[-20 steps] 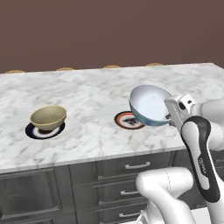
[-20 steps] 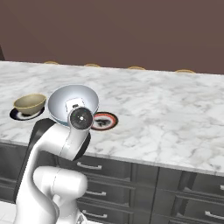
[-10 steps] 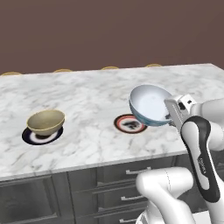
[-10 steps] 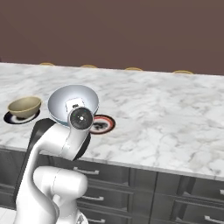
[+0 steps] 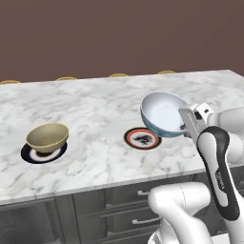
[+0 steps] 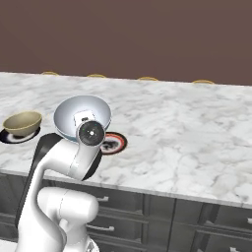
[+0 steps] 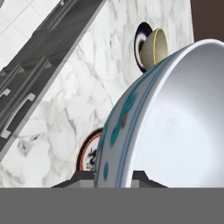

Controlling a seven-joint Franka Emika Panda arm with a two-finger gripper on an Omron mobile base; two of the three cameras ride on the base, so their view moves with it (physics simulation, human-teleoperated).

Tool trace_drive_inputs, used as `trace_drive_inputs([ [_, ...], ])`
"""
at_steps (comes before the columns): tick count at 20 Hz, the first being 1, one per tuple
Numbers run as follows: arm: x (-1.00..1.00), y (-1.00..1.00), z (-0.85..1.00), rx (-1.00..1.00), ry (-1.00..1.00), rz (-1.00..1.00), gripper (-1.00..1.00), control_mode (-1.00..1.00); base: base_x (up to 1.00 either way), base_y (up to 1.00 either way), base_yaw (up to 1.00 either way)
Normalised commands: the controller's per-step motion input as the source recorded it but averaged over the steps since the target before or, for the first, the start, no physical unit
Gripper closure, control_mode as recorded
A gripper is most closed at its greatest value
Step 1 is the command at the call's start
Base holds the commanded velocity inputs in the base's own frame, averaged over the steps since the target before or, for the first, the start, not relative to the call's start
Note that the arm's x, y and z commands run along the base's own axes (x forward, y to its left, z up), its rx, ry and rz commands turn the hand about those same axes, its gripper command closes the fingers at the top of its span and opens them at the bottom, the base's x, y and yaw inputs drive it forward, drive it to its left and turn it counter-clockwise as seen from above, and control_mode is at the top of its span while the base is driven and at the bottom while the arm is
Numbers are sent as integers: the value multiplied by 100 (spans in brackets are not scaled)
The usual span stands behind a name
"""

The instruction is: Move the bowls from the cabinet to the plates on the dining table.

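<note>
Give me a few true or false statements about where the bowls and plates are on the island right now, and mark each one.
1. The olive-yellow bowl sits on the navy-rimmed plate. True.
2. The patterned bowl rests on the red-rimmed plate. False: the gripper holds it tilted in the air; the plate is bare.
3. The gripper is shut on the patterned bowl's rim. True.
4. Both plates lie on the floor. False: they lie on the marble table.

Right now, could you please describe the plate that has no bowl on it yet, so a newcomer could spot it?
On the long marble dining table, look near the front edge, just below the patterned bowl held in the gripper. The red-orange-rimmed plate lies bare there, unlike the navy-rimmed plate under the olive-yellow bowl.
</note>
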Motion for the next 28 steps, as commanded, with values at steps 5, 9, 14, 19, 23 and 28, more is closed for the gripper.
trace_drive_inputs([
  [5, 0, 0, 0, 0, 0, 0, 100, 100, 15, -1, 0],
  [9, 0, 0, 0, 0, 0, 0, 100, 100, 10, 0, 0],
  [14, 0, 0, 0, 0, 0, 0, 100, 100, 9, 0, 0],
  [19, 0, 0, 0, 0, 0, 0, 100, 100, 3, 0, 0],
  [23, 0, 0, 0, 0, 0, 0, 100, 100, 3, 0, 0],
  [28, 25, 0, -25, -3, 0, 0, 100, -100, 0, 0, 0],
])
